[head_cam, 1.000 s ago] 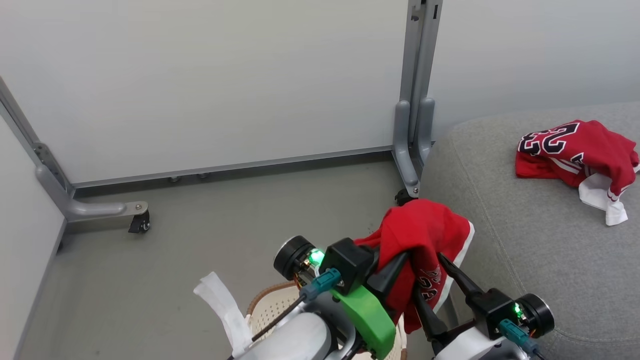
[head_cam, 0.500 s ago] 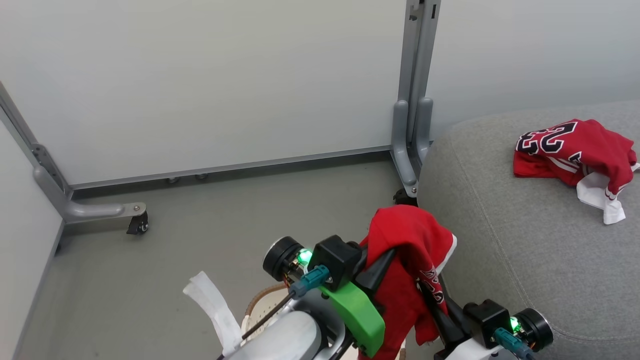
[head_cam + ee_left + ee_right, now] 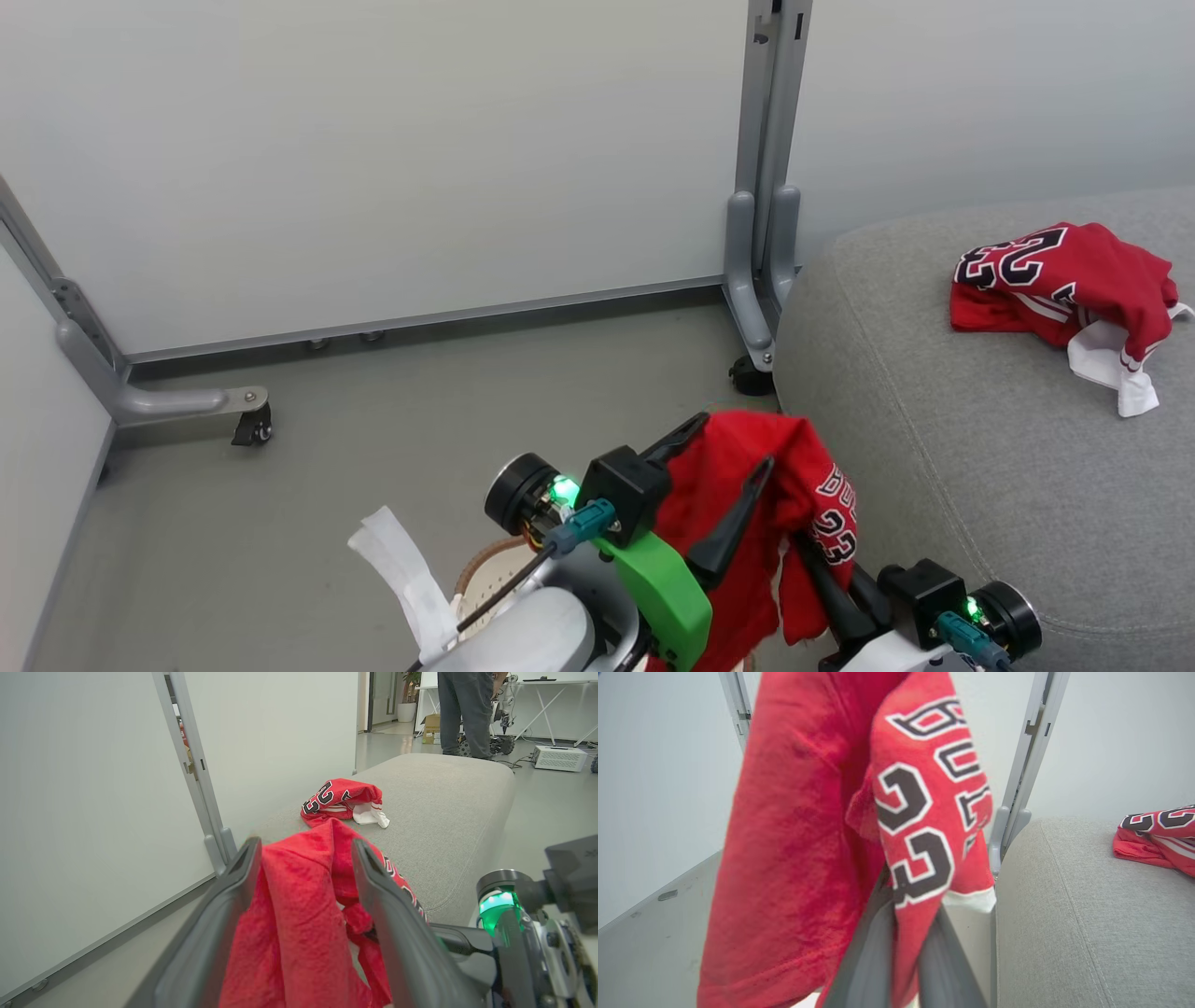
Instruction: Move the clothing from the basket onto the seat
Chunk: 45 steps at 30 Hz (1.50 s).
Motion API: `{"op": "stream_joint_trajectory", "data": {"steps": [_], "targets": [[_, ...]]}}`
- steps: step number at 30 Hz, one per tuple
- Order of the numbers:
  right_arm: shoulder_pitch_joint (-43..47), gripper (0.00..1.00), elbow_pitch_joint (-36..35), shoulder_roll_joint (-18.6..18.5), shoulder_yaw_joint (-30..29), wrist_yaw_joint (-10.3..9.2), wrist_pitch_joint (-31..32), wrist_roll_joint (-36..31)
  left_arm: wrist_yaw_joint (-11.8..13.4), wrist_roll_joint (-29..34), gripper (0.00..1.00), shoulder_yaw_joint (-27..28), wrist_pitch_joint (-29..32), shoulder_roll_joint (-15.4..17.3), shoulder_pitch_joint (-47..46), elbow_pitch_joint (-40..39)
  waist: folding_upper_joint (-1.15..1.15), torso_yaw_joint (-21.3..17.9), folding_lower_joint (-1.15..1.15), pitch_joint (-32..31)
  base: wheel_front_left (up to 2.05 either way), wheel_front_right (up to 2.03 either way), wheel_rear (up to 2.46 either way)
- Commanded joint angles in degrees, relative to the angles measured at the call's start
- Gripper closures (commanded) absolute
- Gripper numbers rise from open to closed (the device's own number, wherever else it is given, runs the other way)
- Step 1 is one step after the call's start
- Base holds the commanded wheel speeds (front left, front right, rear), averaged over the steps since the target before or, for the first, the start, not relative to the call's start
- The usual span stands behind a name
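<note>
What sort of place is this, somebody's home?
Likely an office or robot lab, not a home: wheeled partition panels on a bare grey floor, and past the seat, in the left wrist view, a person stands by tables and cabled equipment.

held: red number-23 fabric jersey (image 3: 805, 450) between right gripper's closed fingers | placed: second red jersey (image 3: 1074, 273) near grey fabric sofa cushion's (image 3: 934, 448) far edge

Grey seat (image 3: 980, 439), bearing one crumpled red jersey (image 3: 1055, 275) well in from its edge, number 23 up, white lining spilling out. Left of the seat, grey floor (image 3: 420, 392). Standing on it, a basket (image 3: 485, 586) near the seat's corner and a partition foot (image 3: 747, 327) just beside the seat.
</note>
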Motion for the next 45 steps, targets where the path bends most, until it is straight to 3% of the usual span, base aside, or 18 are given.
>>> {"op": "stream_joint_trajectory", "data": {"steps": [1,19,25,30,33,40,45], "targets": [[0.5,1.00,-0.2,-0.1,-0.2,-0.06,-0.2,0.4,-0.1,-0.3,0.00,-0.1,0.1,0.5,0.7,-0.1,0.00,0.1,0.00,0.0,0.00,0.00,0.00],[-0.7,1.00,-1.2,-0.2,-0.6,-0.06,-0.2,0.9,0.6,-0.7,0.00,-0.2,-0.2,0.9,-0.5,0.3,0.00,-0.2,0.00,1.8,0.00,0.00,0.00],[-1.4,1.00,-3.4,-0.5,-0.4,-0.06,-0.2,1.5,1.5,-0.9,0.00,0.7,-1.0,1.5,-0.5,0.4,0.00,-2.1,0.00,2.8,0.00,0.00,0.00],[-1.7,1.00,-6.7,-1.4,-1.0,-0.06,-0.2,2.2,2.0,-1.4,0.00,2.2,-3.1,3.3,0.6,1.2,0.00,-5.4,0.00,4.1,0.00,0.00,0.00],[-1.4,1.00,-8.9,-1.9,-1.3,-0.07,-0.2,2.6,0.6,-3.1,0.00,3.6,-5.6,4.2,1.9,1.4,0.00,-8.2,0.00,5.1,0.00,0.00,0.00],[-0.4,1.00,-14.3,-3.2,-1.8,-0.06,-0.2,2.9,-1.4,-2.2,0.00,6.9,-9.3,7.0,4.9,1.8,0.00,-17.1,0.00,7.3,0.00,0.00,0.00],[0.7,1.00,-17.2,-3.8,-3.8,-0.06,-0.2,2.6,-2.3,1.2,0.00,12.5,-9.6,7.8,9.1,-1.0,0.00,-23.3,0.00,9.1,0.00,0.00,0.00]]}}
